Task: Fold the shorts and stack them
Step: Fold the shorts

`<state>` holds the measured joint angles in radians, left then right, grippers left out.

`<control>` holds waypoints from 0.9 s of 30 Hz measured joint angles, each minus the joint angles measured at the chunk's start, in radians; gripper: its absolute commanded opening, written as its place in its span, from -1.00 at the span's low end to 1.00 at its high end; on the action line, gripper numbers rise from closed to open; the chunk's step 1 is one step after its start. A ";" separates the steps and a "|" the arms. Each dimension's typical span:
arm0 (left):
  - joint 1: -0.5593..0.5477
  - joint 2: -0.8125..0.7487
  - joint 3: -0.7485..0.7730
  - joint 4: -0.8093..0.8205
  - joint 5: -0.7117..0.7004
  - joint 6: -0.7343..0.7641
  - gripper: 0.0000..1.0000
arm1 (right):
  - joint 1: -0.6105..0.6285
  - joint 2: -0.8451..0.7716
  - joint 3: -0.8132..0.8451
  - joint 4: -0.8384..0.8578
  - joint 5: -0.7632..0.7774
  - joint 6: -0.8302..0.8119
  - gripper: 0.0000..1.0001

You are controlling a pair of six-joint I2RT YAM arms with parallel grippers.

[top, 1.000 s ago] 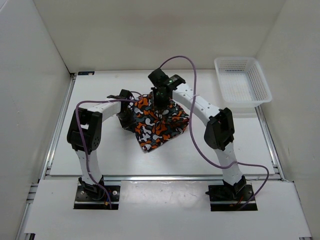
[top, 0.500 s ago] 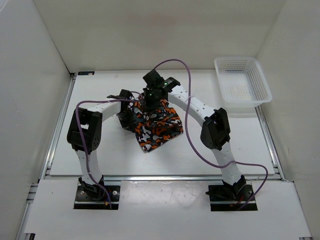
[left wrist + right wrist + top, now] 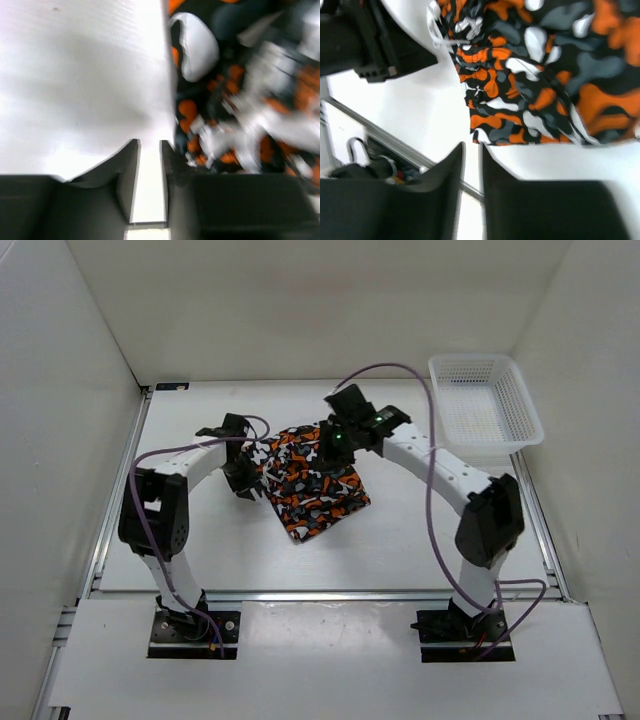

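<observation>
The camouflage shorts (image 3: 315, 488) lie folded in a compact bundle at the middle of the table. My left gripper (image 3: 243, 476) hangs by their left edge. In the left wrist view it (image 3: 150, 145) is slightly open and empty over bare table, with the blurred shorts (image 3: 240, 100) just to its right. My right gripper (image 3: 335, 443) hovers over the far right part of the shorts. In the right wrist view it (image 3: 471, 146) is shut and empty above the shorts (image 3: 535, 75), whose thin white drawstring (image 3: 436, 31) shows at the left edge.
A white mesh basket (image 3: 485, 405) stands at the back right. White walls close in the table on three sides. A metal rail (image 3: 330, 594) runs along the near edge. The left arm's dark head (image 3: 370, 45) shows in the right wrist view.
My right gripper swept left over the shorts, folding them narrower, then let go and pulled back up and right. My left gripper drew a little left off the fabric.
</observation>
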<state>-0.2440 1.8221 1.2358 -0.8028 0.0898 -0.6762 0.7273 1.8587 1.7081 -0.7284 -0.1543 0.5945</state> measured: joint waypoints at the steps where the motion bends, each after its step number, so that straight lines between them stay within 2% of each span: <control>1: 0.000 -0.023 0.006 -0.014 -0.007 0.001 -0.49 | -0.014 -0.039 -0.020 0.008 0.004 -0.006 -0.88; 2: 0.000 -0.048 0.014 -0.026 -0.016 0.002 -0.73 | -0.025 -0.073 -0.037 0.009 0.010 -0.012 -0.95; 3: -0.002 -0.072 0.025 -0.041 -0.027 0.003 -0.79 | -0.038 -0.104 -0.056 0.014 0.021 -0.018 -0.98; 8: -0.034 -0.173 0.093 -0.082 -0.056 0.005 -0.79 | -0.080 -0.159 -0.143 0.022 0.051 -0.043 -0.98; 12: -0.084 -0.161 0.202 -0.094 -0.056 0.002 -0.77 | -0.089 -0.055 -0.125 0.023 0.053 -0.064 -0.98; 18: -0.102 0.026 0.402 -0.087 -0.061 0.009 -0.79 | -0.082 0.170 -0.018 0.035 0.037 -0.084 -0.98; 21: -0.090 0.146 0.440 -0.076 -0.060 0.019 -0.79 | -0.065 0.221 -0.019 0.042 0.029 -0.102 -0.98; 27: -0.060 0.277 0.404 -0.090 -0.049 0.038 -0.79 | 0.015 0.198 -0.212 0.117 0.008 -0.129 -0.98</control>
<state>-0.3042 2.0991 1.6398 -0.8928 0.0410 -0.6380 0.7422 2.0567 1.4960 -0.6113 -0.1459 0.4656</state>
